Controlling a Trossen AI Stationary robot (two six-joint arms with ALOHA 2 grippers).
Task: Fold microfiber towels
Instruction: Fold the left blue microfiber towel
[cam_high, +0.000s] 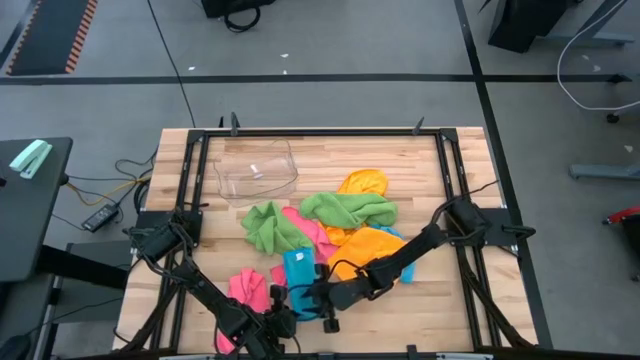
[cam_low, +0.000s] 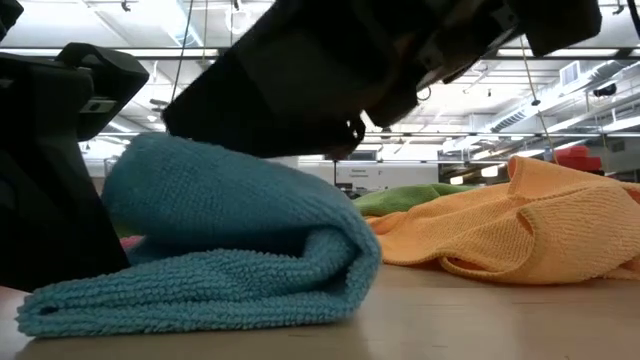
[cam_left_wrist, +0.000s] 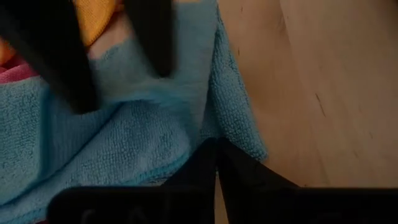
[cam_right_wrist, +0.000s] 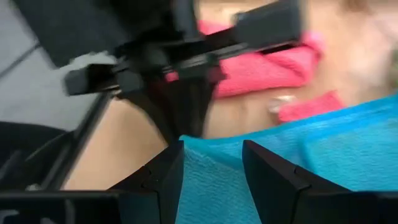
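The blue towel (cam_high: 299, 270) lies near the table's front edge, at about six o'clock from the centre of the wooden table (cam_high: 420, 180), and both grippers meet over it. The left gripper (cam_left_wrist: 216, 163) sits at the towel's seven o'clock corner with its two dark fingers (cam_left_wrist: 249, 177) pressed together to a thin seam, pinching the cloth's edge where it meets bare wood. The right gripper (cam_right_wrist: 211, 165) comes in from two o'clock; its fingers (cam_right_wrist: 163, 171) stand part way apart with blue cloth filling the gap between them, and whether they actually clamp it cannot be told. From table height, the blue towel (cam_low: 230, 240) is doubled over on itself, a thick rounded fold with a looped, nubby pile, its lower layer flat on the boards. Just behind it, toward one o'clock, an orange towel (cam_low: 530, 225) lies rumpled, with a finer woven grain. From above, a pink towel (cam_high: 250, 287) is bunched at nine o'clock from the blue one, two green towels (cam_high: 345, 208) are crumpled at twelve o'clock, and a second orange towel (cam_high: 362, 183) lies beyond them. A clear plastic tub (cam_high: 257, 168), thin-walled and glossy, stands at eleven o'clock, apart from the pile. The table top is pale planked wood inside a dark metal frame.
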